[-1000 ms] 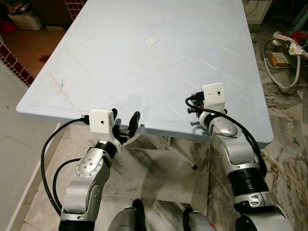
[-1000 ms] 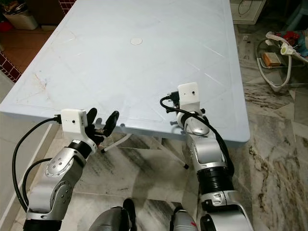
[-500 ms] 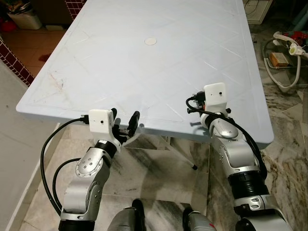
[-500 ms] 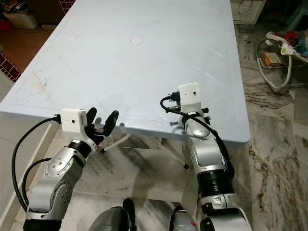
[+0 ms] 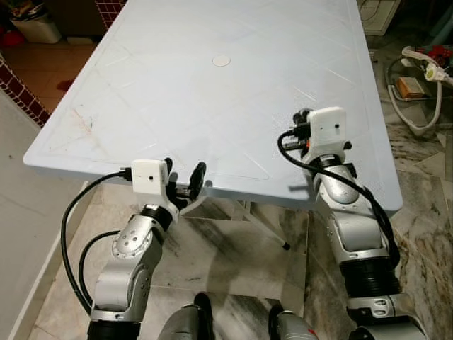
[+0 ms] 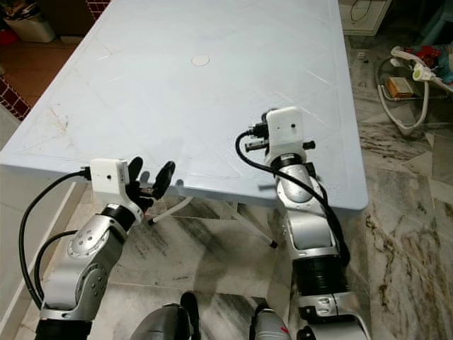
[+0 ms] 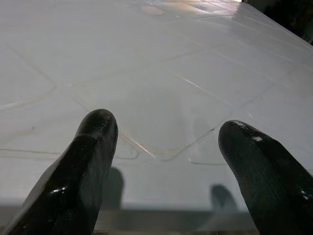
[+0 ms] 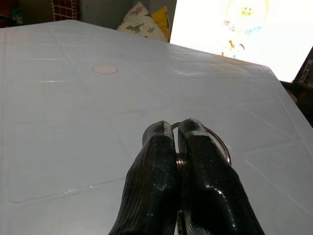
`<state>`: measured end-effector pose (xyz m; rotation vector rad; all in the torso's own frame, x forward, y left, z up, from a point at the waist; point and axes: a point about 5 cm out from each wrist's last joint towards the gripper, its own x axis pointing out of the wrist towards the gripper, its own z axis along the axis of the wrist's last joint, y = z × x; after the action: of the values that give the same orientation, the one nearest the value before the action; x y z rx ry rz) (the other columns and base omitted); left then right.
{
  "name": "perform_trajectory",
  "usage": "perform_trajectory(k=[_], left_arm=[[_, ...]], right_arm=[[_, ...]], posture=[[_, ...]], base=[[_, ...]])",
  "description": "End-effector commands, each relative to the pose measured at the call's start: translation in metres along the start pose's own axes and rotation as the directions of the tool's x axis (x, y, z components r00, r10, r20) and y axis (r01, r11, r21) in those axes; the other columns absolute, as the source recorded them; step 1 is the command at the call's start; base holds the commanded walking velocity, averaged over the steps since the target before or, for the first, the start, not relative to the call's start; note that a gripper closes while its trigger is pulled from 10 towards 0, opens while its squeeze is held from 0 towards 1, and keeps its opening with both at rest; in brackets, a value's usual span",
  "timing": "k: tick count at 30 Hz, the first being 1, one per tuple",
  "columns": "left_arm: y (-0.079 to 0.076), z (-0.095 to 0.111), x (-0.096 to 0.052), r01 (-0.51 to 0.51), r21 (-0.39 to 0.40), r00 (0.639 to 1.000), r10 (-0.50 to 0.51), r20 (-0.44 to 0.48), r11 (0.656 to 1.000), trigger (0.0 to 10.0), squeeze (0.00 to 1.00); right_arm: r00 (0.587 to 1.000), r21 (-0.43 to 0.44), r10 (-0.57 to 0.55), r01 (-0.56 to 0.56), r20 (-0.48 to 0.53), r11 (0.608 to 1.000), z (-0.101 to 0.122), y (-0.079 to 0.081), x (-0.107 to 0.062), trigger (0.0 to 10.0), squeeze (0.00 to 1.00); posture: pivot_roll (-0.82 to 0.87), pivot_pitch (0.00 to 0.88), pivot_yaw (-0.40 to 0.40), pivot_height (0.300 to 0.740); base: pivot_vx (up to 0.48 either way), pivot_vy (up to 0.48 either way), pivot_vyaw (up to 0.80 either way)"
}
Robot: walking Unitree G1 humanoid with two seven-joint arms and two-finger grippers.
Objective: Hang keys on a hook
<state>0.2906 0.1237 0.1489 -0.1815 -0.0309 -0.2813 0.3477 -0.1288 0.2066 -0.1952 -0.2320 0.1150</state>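
Observation:
My right gripper [image 8: 175, 129] is shut on a metal key ring [image 8: 223, 147], whose loop sticks out past the black fingertips. It hangs above the near right part of the pale blue plastic table [image 5: 177, 106]. In the eye views the arm's white wrist camera box [image 5: 328, 128] hides the fingers and the ring. My left gripper [image 5: 184, 170] stands open at the table's near edge with nothing between its fingers [image 7: 95, 132]. I cannot make out a hook.
A round white cap [image 5: 221, 61] sits in the table's middle. Folding table legs [image 5: 265, 230] cross underneath. A white hose and small clutter [image 5: 421, 78] lie on the marble floor at the right. A bin [image 5: 35, 28] stands at the far left.
My right arm has risen, from just above the table's near edge to higher above its surface. The left arm has stayed put.

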Motion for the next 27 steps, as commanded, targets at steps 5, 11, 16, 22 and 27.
perform_trajectory(k=[5, 11, 16, 22, 27], left_arm=[[0.008, 0.001, -0.001, -0.069, 0.02, 0.997, 0.069, 0.024, 0.997, 10.0, 0.0], [0.015, 0.003, -0.001, -0.135, 0.05, 0.99, 0.132, 0.045, 0.99, 10.0, 0.0], [0.015, -0.001, -0.004, -0.162, 0.063, 0.986, 0.159, 0.054, 0.985, 10.0, 0.0], [0.012, 0.0, 0.0, -0.175, 0.064, 0.982, 0.17, 0.079, 0.983, 10.0, 0.0], [0.014, 0.0, 0.003, -0.197, 0.08, 0.978, 0.19, 0.086, 0.977, 10.0, 0.0]], right_arm=[[0.992, -0.061, 0.06, -0.054, 0.109, 0.997, 0.015, 0.01, -0.002, 1.0, 0.0], [0.983, -0.138, 0.06, -0.036, 0.174, 0.99, 0.021, 0.01, -0.007, 10.0, 0.0], [0.949, -0.292, 0.076, 0.018, 0.306, 0.956, 0.033, 0.011, -0.017, 10.0, 0.0], [0.93, -0.376, 0.105, 0.037, 0.352, 0.926, 0.034, 0.016, -0.024, 10.0, 0.0], [0.924, -0.364, 0.095, 0.05, 0.369, 0.93, 0.03, 0.019, -0.032, 10.0, 0.0]], posture=[[-0.03, 0.234, 0.065, 0.74], [-0.02, 0.223, 0.057, 0.74], [-0.03, 0.205, 0.05, 0.74], [-0.04, 0.192, 0.047, 0.74], [-0.05, 0.188, 0.049, 0.74]], base=[[0.0, 0.0, 0.0], [0.0, 0.0, 0.0], [0.0, 0.0, 0.0], [0.0, 0.0, 0.0], [0.0, 0.0, 0.0]])
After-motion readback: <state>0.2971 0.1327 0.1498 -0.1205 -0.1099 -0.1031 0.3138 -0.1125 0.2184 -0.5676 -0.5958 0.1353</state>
